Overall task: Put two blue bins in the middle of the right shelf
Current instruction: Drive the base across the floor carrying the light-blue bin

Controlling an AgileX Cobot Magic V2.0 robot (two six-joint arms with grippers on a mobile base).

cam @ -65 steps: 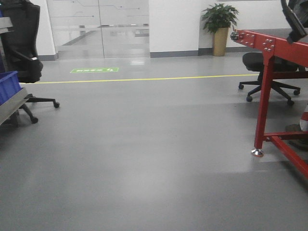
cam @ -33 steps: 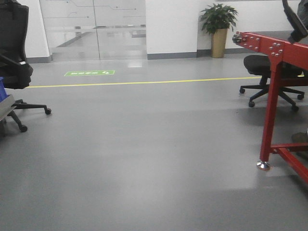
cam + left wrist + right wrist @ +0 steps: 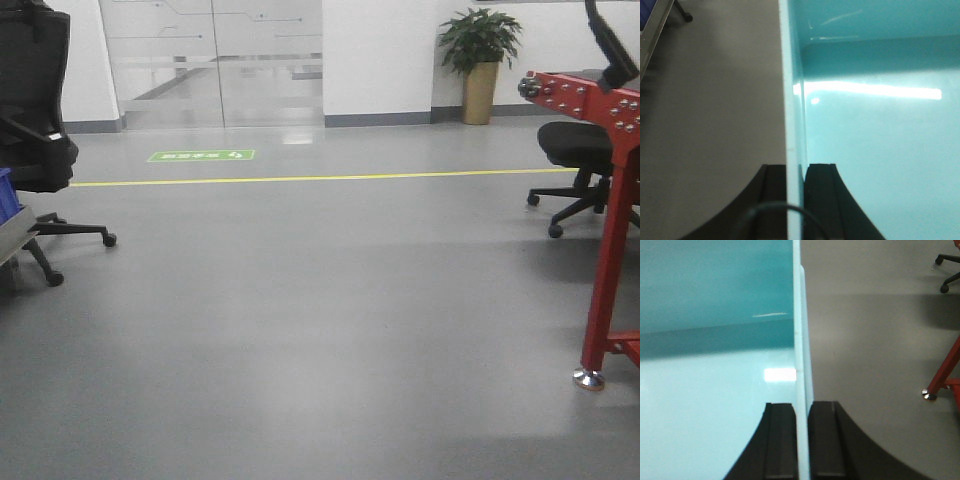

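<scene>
The left gripper [image 3: 796, 172] grips one wall of the aqua bin [image 3: 880, 130], whose inside spreads toward 3 o'clock. The right gripper [image 3: 802, 410] clamps the opposite wall, with the bin's inside toward 9 o'clock. In the front view the grey floor [image 3: 320, 300] lies open, with a red frame [image 3: 610, 260] at 3 o'clock

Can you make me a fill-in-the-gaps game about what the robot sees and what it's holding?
1. The line painted across the grey floor is ____.
2. The metal frame beside the right office chair is painted ____.
3. The pale aqua bin is pinched by the left end effector and the right end effector, so the number of end effectors holding it is ____.

Missing words: yellow; red; two.
</scene>
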